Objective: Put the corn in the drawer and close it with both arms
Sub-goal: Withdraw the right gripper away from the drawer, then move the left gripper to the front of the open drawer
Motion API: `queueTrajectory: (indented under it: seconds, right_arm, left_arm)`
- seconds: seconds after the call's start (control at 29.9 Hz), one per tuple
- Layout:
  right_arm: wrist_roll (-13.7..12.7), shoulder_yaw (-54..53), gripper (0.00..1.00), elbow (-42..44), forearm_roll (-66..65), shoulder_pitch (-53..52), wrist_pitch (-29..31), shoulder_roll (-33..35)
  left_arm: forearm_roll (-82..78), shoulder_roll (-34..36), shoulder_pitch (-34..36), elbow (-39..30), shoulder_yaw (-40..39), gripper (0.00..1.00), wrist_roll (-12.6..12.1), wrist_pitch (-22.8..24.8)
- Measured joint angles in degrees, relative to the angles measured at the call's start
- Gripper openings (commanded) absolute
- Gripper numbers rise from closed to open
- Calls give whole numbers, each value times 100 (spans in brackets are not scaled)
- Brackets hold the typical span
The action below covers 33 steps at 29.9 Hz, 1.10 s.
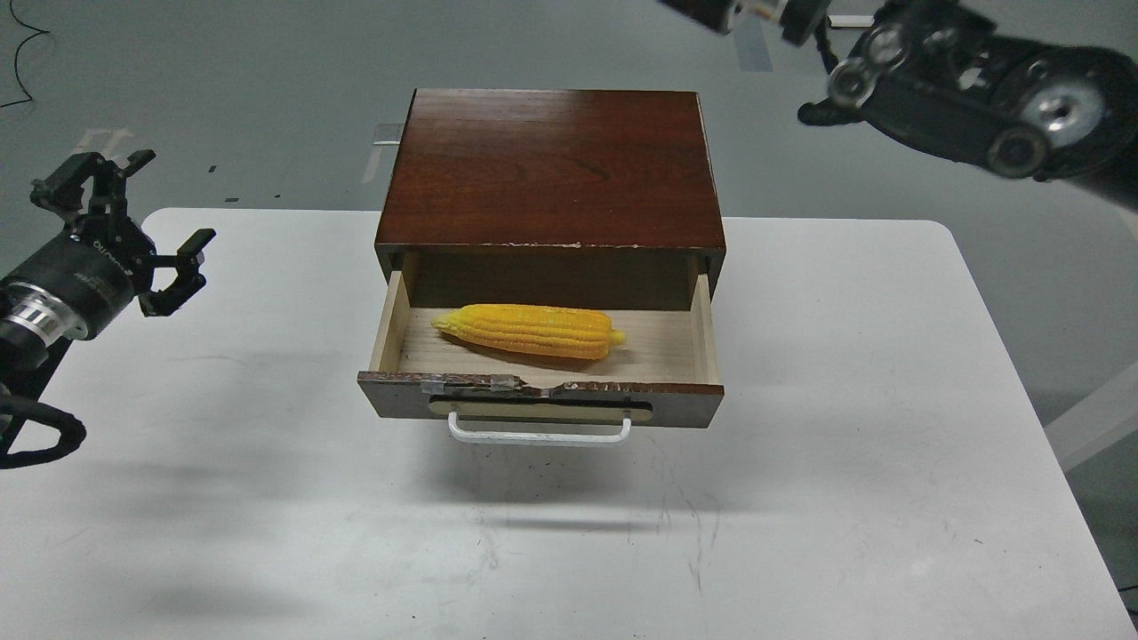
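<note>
**The corn is lying in our open drawer**

The bright yellow corn cob with rows of kernels [528,331] lies on its side on the pale wood floor of the dark brown wooden drawer [540,398]. Its pointed end faces left. The drawer is pulled out of the dark red-brown wooden cabinet [551,169]. Its white bar handle [540,435] faces us, and the front edge is chipped and taped.

The cabinet stands on the white tabletop [845,444].

Our left hand [133,233] hangs over the left edge of the tabletop, well apart from the drawer. Its black fingers are spread wide and hold nothing.

Our right hand [822,111] is up high at the top right, far from the drawer. It looks blurry and dark, so we cannot tell if its fingers are spread or pressed together.
</note>
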<state>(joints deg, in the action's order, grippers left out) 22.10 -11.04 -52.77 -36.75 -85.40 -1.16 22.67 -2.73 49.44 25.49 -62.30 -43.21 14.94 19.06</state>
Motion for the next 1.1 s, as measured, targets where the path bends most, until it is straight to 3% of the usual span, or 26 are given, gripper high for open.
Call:
queueTrajectory:
  seconds: [0.13,0.23,0.3,0.43,0.53,0.7,0.77,0.8,0.84,0.9,1.1]
  right_arm:
    - [-129,-770,100,835,2431,1136,782,198]
    - [-379,-1158,100,843,3997,1959,1035,587]
    - [-634,-1418,100,716,4274,2534,1168,801]
    - [-1384,-1863,100,553,4555,3618,2063,1152]
    - [-1513,-1922,100,545,4562,4118,2667,1284]
    - [-1515,-1932,100,669,4529,4330,2722,1328]
    - [-1489,-1932,100,683,4523,4348,2721,1357]
    - [-1480,-1925,100,694,4519,4358,2719,1388]
    - [-1475,-1914,100,699,4515,4370,2719,1411]
    - [-1472,-1901,100,705,4511,4419,2719,1430]
    - [-1472,-1886,100,819,4498,4604,2728,1428]
  left_arm:
    - [-15,68,27,-3,-18,98,0,-6]
    - [-81,170,83,-4,-41,98,3,-24]
    - [-283,276,167,-15,-44,98,57,-96]
    - [-1805,620,575,-193,-45,98,630,-197]
    - [-3412,993,978,-744,-51,98,1161,-166]
    - [-4510,1238,1298,-1966,-31,96,1299,17]
    - [-4654,1239,1424,-2303,48,79,1306,382]
    - [-4843,1236,1483,-2529,155,66,1306,599]
    - [-5083,1217,1523,-2766,266,25,1307,741]
    - [-5583,1162,1566,-3137,411,0,1306,850]
    - [-6441,711,1583,-3787,519,0,1307,894]
